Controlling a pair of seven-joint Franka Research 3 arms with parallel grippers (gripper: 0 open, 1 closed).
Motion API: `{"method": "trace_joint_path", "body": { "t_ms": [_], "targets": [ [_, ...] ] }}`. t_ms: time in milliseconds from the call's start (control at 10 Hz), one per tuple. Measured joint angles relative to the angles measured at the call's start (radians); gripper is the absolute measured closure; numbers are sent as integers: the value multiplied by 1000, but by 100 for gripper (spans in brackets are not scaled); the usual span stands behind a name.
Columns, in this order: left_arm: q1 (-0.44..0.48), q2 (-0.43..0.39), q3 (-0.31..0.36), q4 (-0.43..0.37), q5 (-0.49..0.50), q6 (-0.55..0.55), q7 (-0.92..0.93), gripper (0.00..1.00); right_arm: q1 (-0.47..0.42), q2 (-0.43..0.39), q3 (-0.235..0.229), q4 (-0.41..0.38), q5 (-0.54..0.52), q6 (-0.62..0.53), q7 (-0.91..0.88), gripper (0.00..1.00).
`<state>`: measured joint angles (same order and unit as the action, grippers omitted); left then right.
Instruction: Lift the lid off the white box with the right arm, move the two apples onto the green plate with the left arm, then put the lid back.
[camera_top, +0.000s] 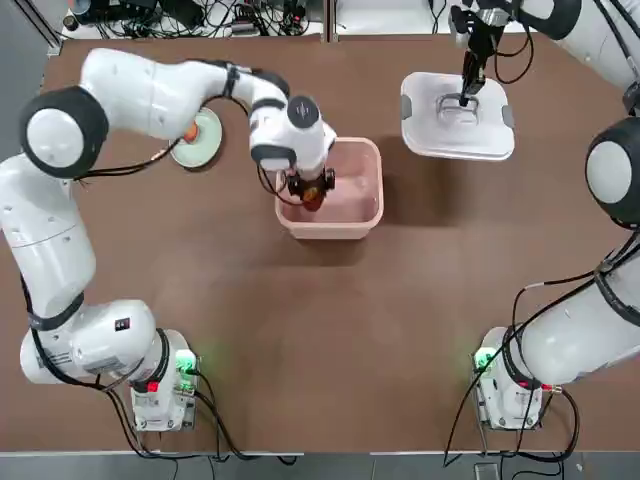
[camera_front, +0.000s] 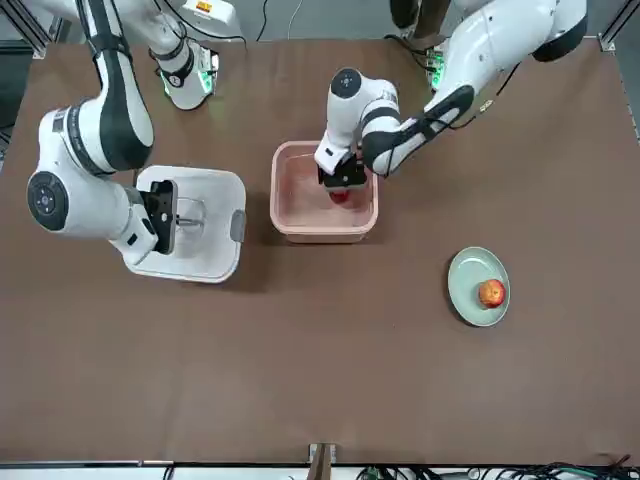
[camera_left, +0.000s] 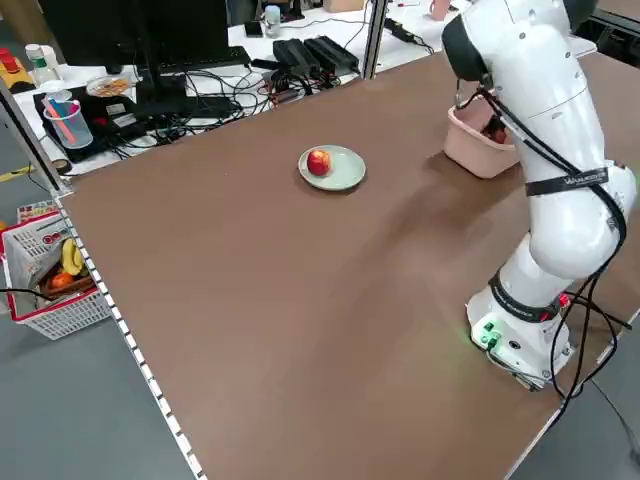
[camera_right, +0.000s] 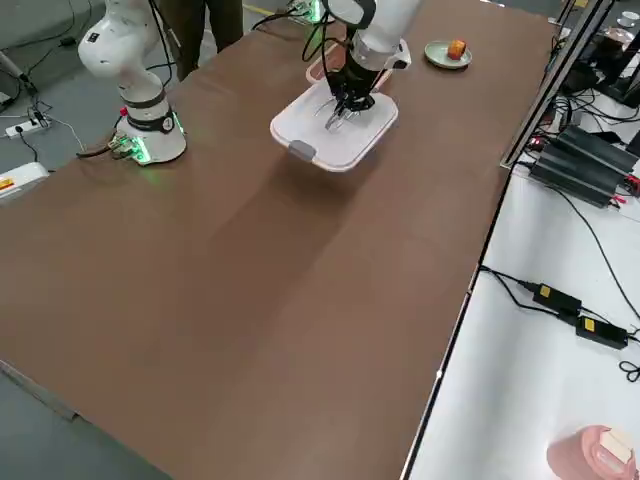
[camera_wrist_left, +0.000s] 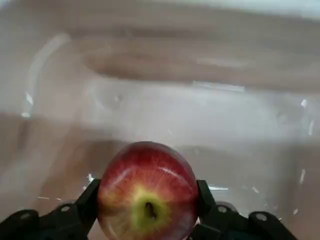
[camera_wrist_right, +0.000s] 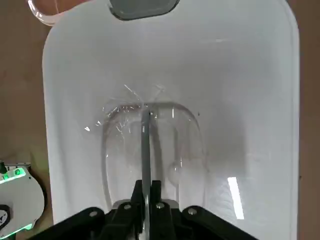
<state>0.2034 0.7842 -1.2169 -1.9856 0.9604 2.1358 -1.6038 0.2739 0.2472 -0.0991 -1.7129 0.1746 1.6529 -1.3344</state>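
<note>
The white box stands open near the table's middle. My left gripper reaches down into it and is shut on a red and yellow apple, which sits between both fingers in the left wrist view. A second apple lies on the green plate, to the left of the box and partly under my left arm in the top view. My right gripper is shut on the flat handle of the lid, which is to the right of the box. Whether the lid touches the table I cannot tell.
Both arm bases with green lights stand at the near edge. Cables and a power strip lie beyond the far edge. A red basket with fruit stands beside the table on my left.
</note>
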Motion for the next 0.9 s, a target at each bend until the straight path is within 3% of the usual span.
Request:
{"method": "trace_joint_path", "body": {
  "t_ms": [200,400,900],
  "targets": [
    [16,-4,-19,152,-35,-119,84,20,35,0,1,0,0,17,0,93],
    [56,-6,-32,245,-111,-223,235,20,69,0,2,-5,1,19,9,93],
    [310,-7,-72,293,-119,-280,609,21,204,1,4,-15,6,34,69,93]
  ]
}}
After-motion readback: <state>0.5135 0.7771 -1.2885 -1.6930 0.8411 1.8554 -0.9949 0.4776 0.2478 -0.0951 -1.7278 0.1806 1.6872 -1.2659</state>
